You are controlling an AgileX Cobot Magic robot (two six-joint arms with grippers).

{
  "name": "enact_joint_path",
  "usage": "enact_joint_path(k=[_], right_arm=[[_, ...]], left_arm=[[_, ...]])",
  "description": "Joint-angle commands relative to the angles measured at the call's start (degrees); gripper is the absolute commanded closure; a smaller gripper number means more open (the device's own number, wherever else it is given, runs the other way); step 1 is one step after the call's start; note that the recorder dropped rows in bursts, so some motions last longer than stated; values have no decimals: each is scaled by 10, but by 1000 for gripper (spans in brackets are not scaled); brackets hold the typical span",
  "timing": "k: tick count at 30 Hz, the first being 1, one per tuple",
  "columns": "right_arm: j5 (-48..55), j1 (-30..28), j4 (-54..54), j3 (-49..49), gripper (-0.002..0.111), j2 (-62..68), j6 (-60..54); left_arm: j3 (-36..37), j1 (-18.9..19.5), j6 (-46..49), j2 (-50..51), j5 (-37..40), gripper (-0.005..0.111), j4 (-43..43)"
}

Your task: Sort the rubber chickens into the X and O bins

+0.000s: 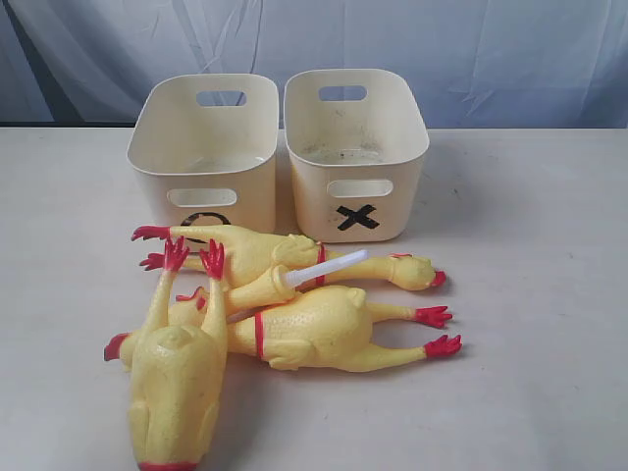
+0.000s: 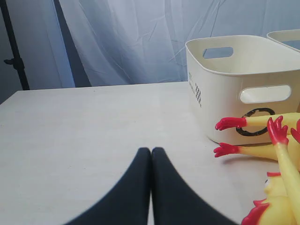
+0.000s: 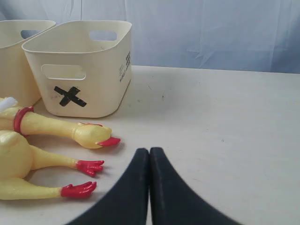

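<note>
Three yellow rubber chickens lie piled in front of the bins. The rear rubber chicken [image 1: 285, 257] points its red beak right. A second chicken [image 1: 319, 332] has its red feet to the right. The nearest chicken [image 1: 177, 388] has its feet toward the bins. The O bin [image 1: 203, 147] stands left and the X bin [image 1: 355, 147] right, both showing bare floors. My left gripper [image 2: 151, 151] is shut and empty, held well above the table, in front of the bins. My right gripper [image 3: 149, 151] is shut and empty, also held well above the table.
A white tube [image 1: 329, 267] lies across the pile. The pale table [image 1: 530, 294] stretches to both sides of the pile. A blue-white cloth backdrop [image 1: 471, 49] hangs behind the bins. A black stand [image 2: 13, 47] rises beyond the table's far left corner.
</note>
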Motion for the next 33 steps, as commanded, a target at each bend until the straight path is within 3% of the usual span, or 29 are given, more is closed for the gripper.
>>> enact_joint_path(k=[1, 26, 33], right_arm=[[-4, -2, 0, 3, 108, -2, -1], [-4, -2, 0, 3, 108, -2, -1], [-80, -2, 38, 3, 108, -2, -1]], left_arm=[[-1, 1, 0, 3, -3, 107, 0], [-1, 0, 0, 3, -3, 107, 0], [-1, 0, 0, 3, -3, 107, 0]])
